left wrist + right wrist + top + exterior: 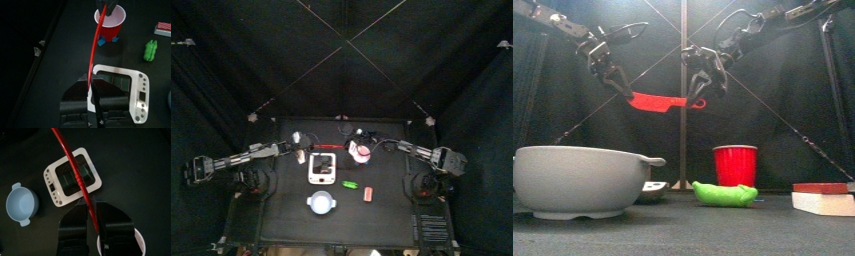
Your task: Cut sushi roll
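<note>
Top view: white toy cooker with a dark glass top, centre of the worktop (392, 215).

Front view: red knife (657, 101) carried level in mid-frame, left fingers (620, 88) clenched on its blade end, right fingers (698, 88) on the handle, probably passing it across. No roll visible here.

Left wrist view: blade edge-on, cooker at lower right, well apart from the fingers.

Right wrist view: cooker upper left, again clear of the grip.

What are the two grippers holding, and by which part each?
A red knife, held in the air: left gripper at one end, right gripper at the other. The handle is the right gripper's end.
</note>
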